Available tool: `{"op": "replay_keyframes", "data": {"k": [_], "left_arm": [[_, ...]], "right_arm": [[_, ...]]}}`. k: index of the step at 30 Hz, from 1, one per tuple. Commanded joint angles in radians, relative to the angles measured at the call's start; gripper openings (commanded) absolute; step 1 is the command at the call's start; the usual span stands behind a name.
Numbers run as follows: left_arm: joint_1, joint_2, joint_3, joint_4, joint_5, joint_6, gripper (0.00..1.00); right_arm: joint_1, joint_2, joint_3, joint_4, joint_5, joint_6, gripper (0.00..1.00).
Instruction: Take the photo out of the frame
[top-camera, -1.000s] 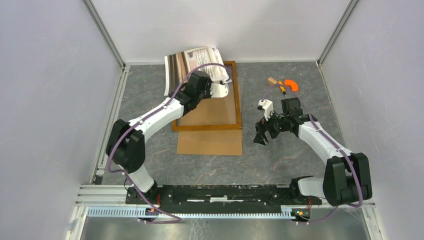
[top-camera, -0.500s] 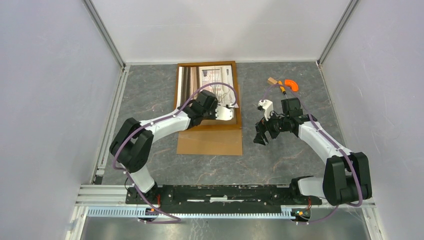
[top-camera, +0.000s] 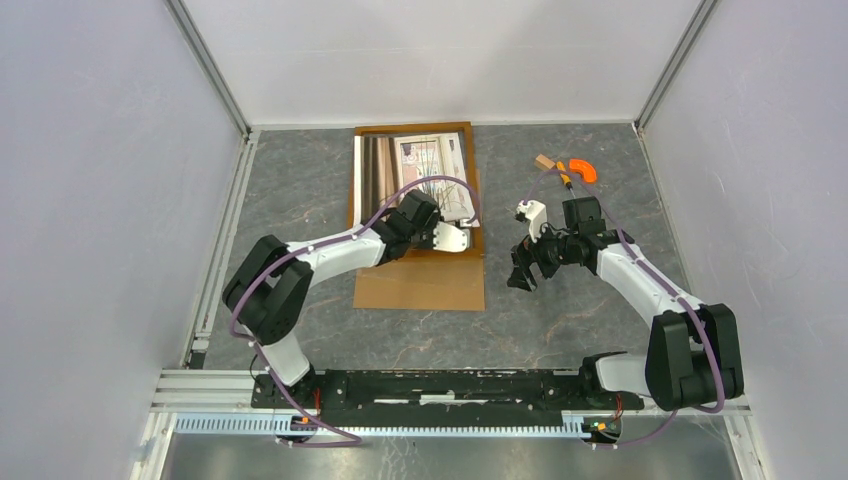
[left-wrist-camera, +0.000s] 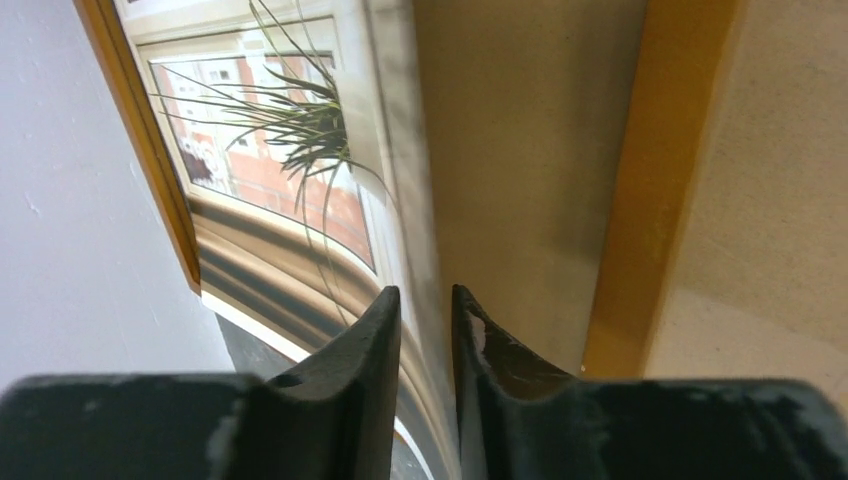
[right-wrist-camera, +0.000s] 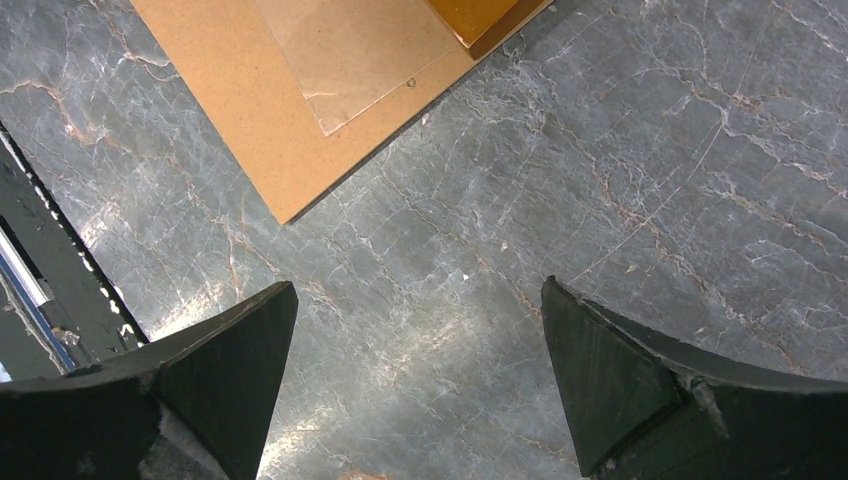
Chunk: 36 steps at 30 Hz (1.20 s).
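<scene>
The photo (top-camera: 412, 172), a print of a window with curtains and a spiky plant, lies mostly flat over the frame (top-camera: 473, 190), whose orange-brown border shows at the back of the table. My left gripper (top-camera: 468, 232) is opening at the photo's near right edge. In the left wrist view the photo (left-wrist-camera: 280, 130) curls up between the two fingers of the gripper (left-wrist-camera: 425, 305), with the frame's border (left-wrist-camera: 625, 200) to the right. My right gripper (top-camera: 520, 275) is open and empty, just above the table to the right of the frame; the right wrist view (right-wrist-camera: 420, 295) shows bare table between its fingers.
A plain brown backing board (top-camera: 420, 287) lies in front of the frame, with a clear sheet (right-wrist-camera: 350, 50) on it. An orange curved piece (top-camera: 581, 170) and a small wooden block (top-camera: 543, 161) sit at the back right. Grey walls close in three sides.
My left gripper has brought the photo from raised and curled at the back left down over the frame, moving nearer and to the right. The right arm has not moved.
</scene>
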Motion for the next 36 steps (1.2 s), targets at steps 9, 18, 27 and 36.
{"op": "replay_keyframes", "data": {"k": [9,18,27,36], "left_arm": [[-0.006,-0.208,0.043,-0.373,0.137,-0.024,0.92],[0.025,-0.365,0.215,-0.669,0.258,-0.271,1.0],[0.342,-0.456,0.406,-0.728,0.441,-0.655,1.0],[0.873,-0.457,0.287,-0.673,0.668,-0.828,1.0]], "right_arm": [[-0.006,-0.019,-0.006,0.013,-0.017,-0.006,0.98],[-0.005,-0.035,0.077,-0.045,0.004,-0.03,0.98],[-0.02,-0.035,0.348,-0.116,0.093,-0.056,0.98],[-0.196,-0.003,0.413,-0.049,0.118,-0.076,0.98]]}}
